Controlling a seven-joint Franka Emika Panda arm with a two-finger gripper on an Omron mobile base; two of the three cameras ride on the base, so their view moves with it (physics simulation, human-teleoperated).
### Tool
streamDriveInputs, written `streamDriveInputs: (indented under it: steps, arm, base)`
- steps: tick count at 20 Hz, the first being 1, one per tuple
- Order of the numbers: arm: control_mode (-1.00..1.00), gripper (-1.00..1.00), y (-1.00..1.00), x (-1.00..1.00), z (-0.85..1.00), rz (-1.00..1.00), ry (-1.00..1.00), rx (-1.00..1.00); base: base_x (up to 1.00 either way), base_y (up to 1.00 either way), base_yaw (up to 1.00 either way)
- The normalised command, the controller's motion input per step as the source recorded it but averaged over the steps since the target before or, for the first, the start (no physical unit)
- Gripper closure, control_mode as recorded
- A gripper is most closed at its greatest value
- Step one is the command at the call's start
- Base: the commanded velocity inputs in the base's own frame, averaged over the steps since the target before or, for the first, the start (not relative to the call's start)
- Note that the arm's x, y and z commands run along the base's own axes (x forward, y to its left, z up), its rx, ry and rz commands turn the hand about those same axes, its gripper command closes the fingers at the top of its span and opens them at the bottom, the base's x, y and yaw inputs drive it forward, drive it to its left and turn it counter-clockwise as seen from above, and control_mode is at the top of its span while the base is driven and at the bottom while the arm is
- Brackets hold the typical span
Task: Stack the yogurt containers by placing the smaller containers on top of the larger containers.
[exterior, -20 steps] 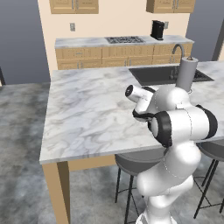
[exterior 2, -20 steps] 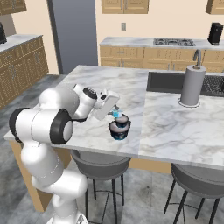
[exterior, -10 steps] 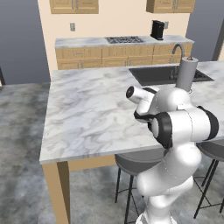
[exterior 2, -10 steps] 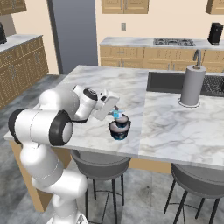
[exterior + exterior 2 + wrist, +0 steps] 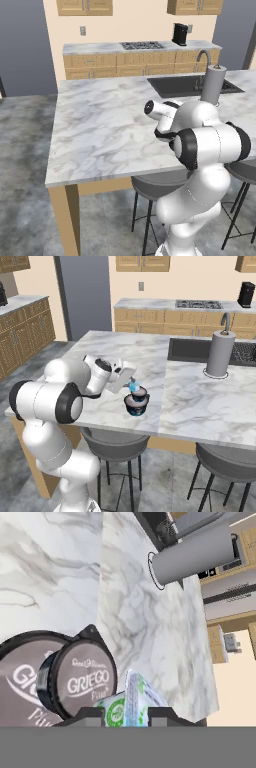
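Gripper [image 5: 131,382]: jaws clamped on the tiny pale-blue cup [image 5: 131,704], held just above the small dark tub [image 5: 81,677].
Small dark tub: grey top up, resting on the wide dark-blue tub [image 5: 135,407].
Wide dark-blue tub: on the marble island [image 5: 200,401], well apart from the paper towel roll [image 5: 220,353], nearer the island's front edge.

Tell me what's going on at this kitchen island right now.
A white robot arm is stacking yogurt tubs on the marble island. Its end effector holds the tiny pale-blue cup between its fingers, right over the small dark tub. That tub already sits on the wide dark-blue tub. Whether the cup touches the lid below cannot be told. A paper towel roll stands by the sink.
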Motion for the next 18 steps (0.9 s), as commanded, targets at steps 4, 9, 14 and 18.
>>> streamDriveInputs:
  steps: [4, 9, 14, 18]
  arm:
    - [-1.00, 1.00, 0.00, 0.00, -0.09, 0.00, -0.07, 0.03]
    - [-1.00, 1.00, 0.00, 0.00, -0.05, 0.00, -0.07, 0.04]
    - [-1.00, 1.00, -0.08, 0.00, -0.01, 0.00, -0.02, 0.07]
    - [-1.00, 1.00, -0.21, 0.00, -0.08, 0.01, -0.02, 0.08]
  base:
    - [0.00, 0.00, 0.00]
    - [0.00, 0.00, 0.00]
    - [0.00, 0.00, 0.00]
    - [0.00, 0.00, 0.00]
